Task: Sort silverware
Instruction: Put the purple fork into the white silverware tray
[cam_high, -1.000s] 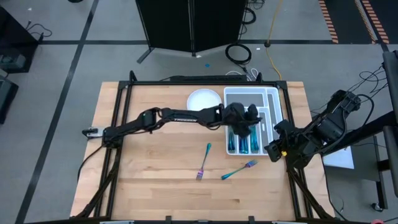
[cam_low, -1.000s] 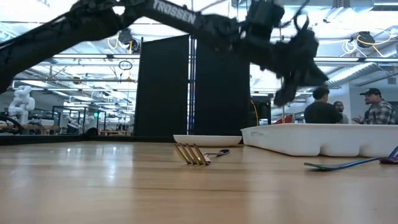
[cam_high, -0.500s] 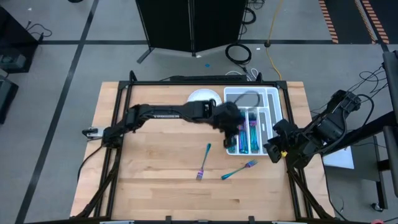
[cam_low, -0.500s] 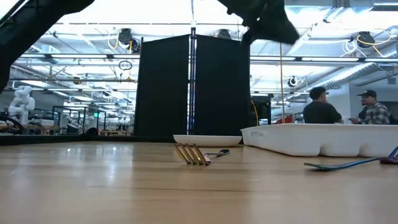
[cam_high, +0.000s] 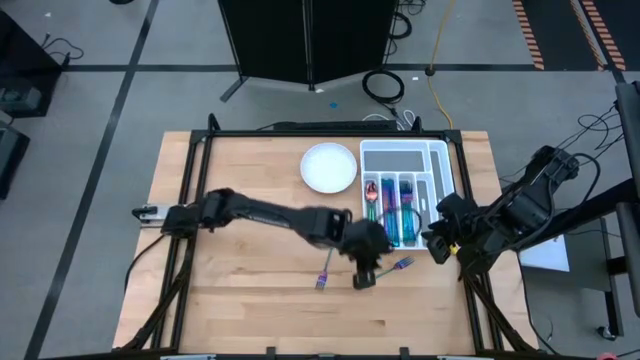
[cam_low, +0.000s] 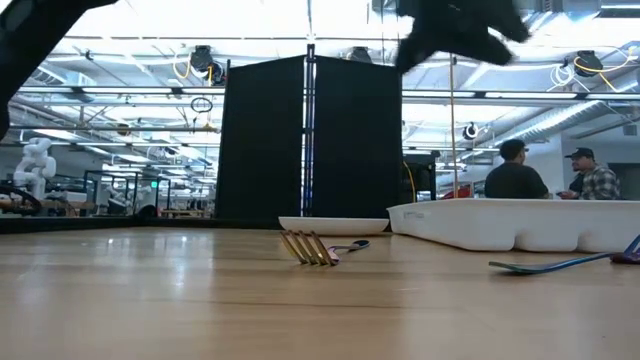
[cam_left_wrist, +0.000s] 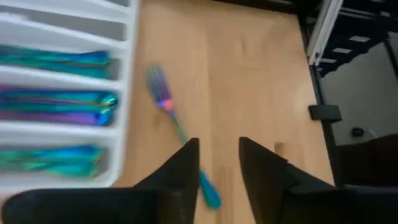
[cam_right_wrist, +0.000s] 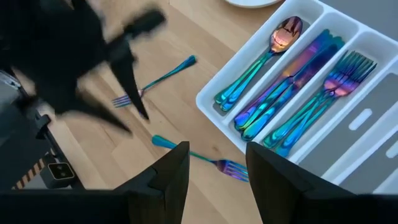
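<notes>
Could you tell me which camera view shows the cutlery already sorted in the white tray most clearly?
The right wrist view: spoons, knives and forks lie in separate compartments of the tray. The high view shows them small, the left wrist view blurred, and the low view only the tray's wall.

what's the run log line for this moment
left gripper: open, empty, above fork on table | right gripper: open, waiting beside tray | second fork: loose

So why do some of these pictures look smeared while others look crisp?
Motion blur, most likely. In the right wrist view the left arm is a dark smear, while the tray's spoons, knives and forks stay sharp. The left wrist view is soft all over: the fork is fuzzy. In the low view, bright ceiling lights wash out the top, and the near fork is crisp.
</notes>
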